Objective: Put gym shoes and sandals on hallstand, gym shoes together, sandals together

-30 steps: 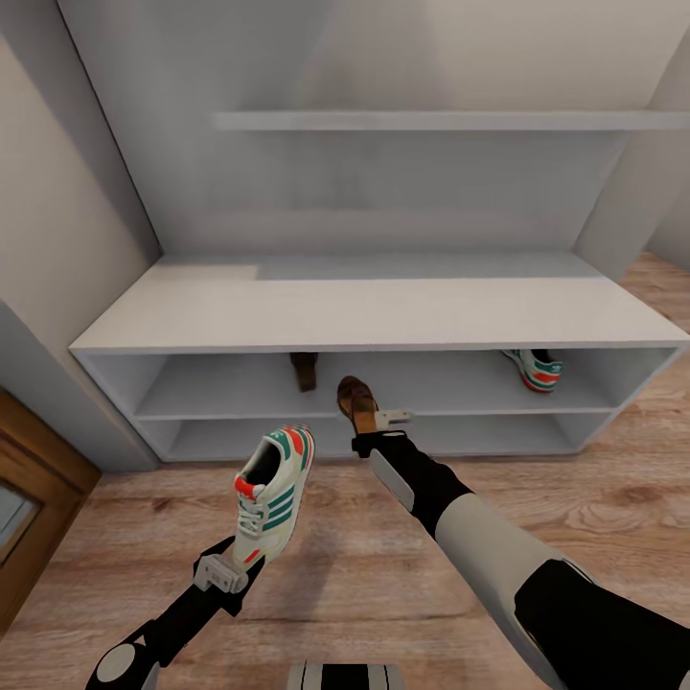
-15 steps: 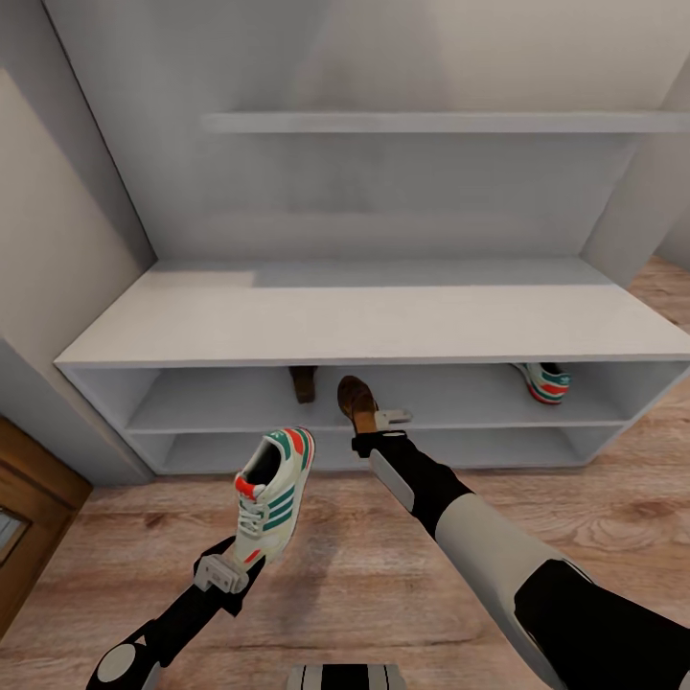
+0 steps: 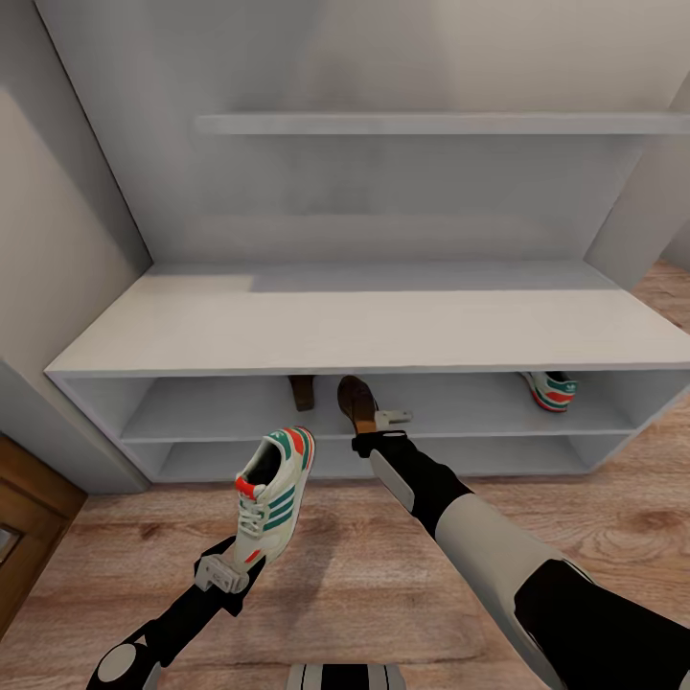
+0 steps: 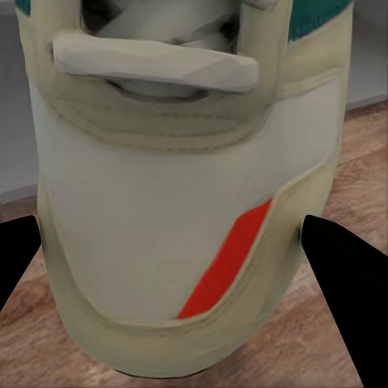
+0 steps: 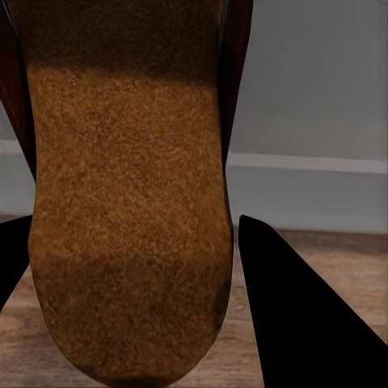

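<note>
My left gripper [image 3: 240,565] is shut on a white gym shoe [image 3: 271,494] with green stripes, held above the wood floor [image 3: 383,575]; its toe sits between the black fingers [image 4: 343,275]. My right gripper [image 3: 369,426] is shut on a brown sandal [image 3: 356,401], whose tan footbed [image 5: 129,202] faces the wrist camera, at the front of the hallstand [image 3: 364,326]. On the hallstand's upper shelf a second sandal [image 3: 303,391] stands left of centre, and the second gym shoe [image 3: 551,390] lies at the right end.
A thin floating wall shelf [image 3: 431,123] hangs above the hallstand. A beige wall [image 3: 48,249] closes the left side, with a wooden door [image 3: 24,517] low at the left. Open floor lies in front of the rack.
The whole picture has shifted as the camera moved closer to the hallstand. Both arms keep their hold and their place in the view.
</note>
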Motion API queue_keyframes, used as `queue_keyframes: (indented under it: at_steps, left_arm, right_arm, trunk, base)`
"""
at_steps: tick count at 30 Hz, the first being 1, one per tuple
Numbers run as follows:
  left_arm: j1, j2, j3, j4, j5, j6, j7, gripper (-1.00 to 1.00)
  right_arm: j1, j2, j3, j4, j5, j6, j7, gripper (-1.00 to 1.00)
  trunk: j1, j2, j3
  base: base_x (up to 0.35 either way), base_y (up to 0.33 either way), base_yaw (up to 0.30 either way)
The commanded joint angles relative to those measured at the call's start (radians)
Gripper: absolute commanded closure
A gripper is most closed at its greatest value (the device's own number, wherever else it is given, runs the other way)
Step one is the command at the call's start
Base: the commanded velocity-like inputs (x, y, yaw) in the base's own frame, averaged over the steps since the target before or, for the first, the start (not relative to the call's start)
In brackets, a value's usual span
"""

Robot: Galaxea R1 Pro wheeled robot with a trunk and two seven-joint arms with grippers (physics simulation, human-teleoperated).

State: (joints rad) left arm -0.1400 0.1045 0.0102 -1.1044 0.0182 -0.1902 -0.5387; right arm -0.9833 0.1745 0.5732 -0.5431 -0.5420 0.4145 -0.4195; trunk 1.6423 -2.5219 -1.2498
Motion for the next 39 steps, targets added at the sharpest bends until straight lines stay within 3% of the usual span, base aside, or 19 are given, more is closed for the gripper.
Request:
queue_keyframes:
  at_steps: [1,27,39]
  left_arm:
    - [0.000,0.000,0.000,0.000,0.000,0.000,0.000,1.00]
    - [0.000,-0.001,0.001,0.002,0.000,0.000,0.000,1.00]
    - [0.000,-0.002,0.001,0.002,0.000,0.000,0.000,1.00]
  right_arm:
    - [0.000,0.000,0.000,0.000,-0.003,-0.001,-0.001,1.00]
    - [0.003,0.000,0.002,0.002,0.000,-0.071,-0.001,1.00]
    - [0.002,0.000,0.037,0.003,0.002,-0.075,-0.002,1.00]
  trunk:
    - [0.000,0.000,0.000]
    - [0.000,0.000,0.000]
    - [0.000,0.000,0.000]
  base:
    - [0.013,0.000,0.000]
    - [0.002,0.000,0.000]
    - [0.000,0.000,0.000]
